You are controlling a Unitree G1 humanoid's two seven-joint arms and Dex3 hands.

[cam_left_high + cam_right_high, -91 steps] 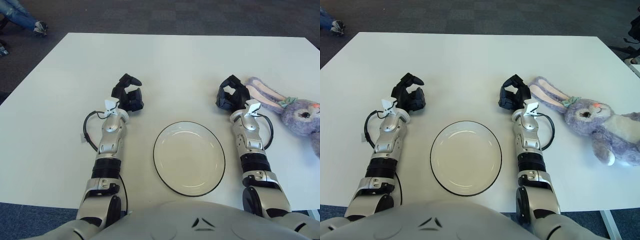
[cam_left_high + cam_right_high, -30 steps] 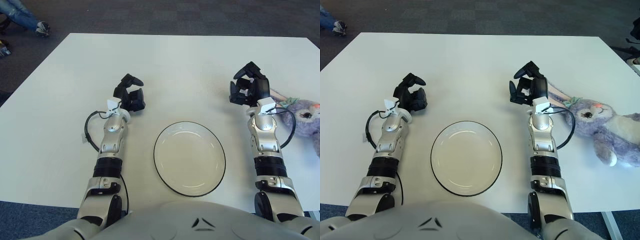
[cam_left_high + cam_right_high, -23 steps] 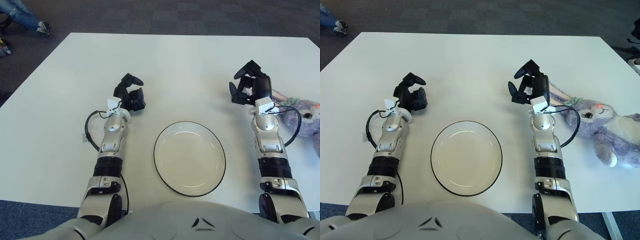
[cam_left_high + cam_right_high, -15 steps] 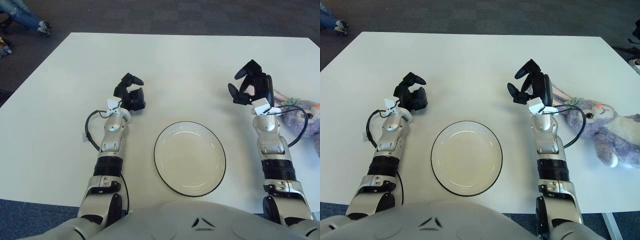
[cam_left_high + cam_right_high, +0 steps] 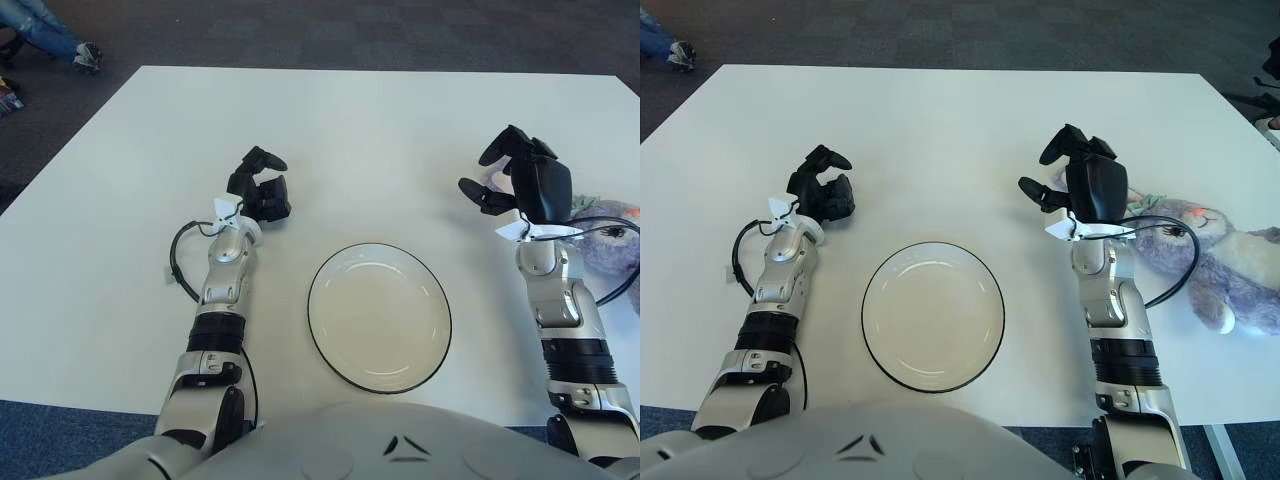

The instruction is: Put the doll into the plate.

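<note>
A purple plush rabbit doll (image 5: 1215, 250) lies on its side at the right of the white table, its ears pointing left behind my right hand. My right hand (image 5: 1070, 180) is raised above the table over the doll's ears, with its fingers spread and holding nothing. An empty white plate with a dark rim (image 5: 932, 315) sits at the front centre, left of my right forearm. My left hand (image 5: 822, 195) rests on the table to the plate's upper left, fingers loosely curled and empty.
A black cable loops from my right wrist (image 5: 1160, 265) over the doll's head. A person's shoes show on the floor at the far left (image 5: 80, 55). The table's right edge (image 5: 1240, 125) runs close behind the doll.
My right hand has lifted and swung right toward the doll, now covering its ears, with its fingers spreading wider. My left hand has not moved.
</note>
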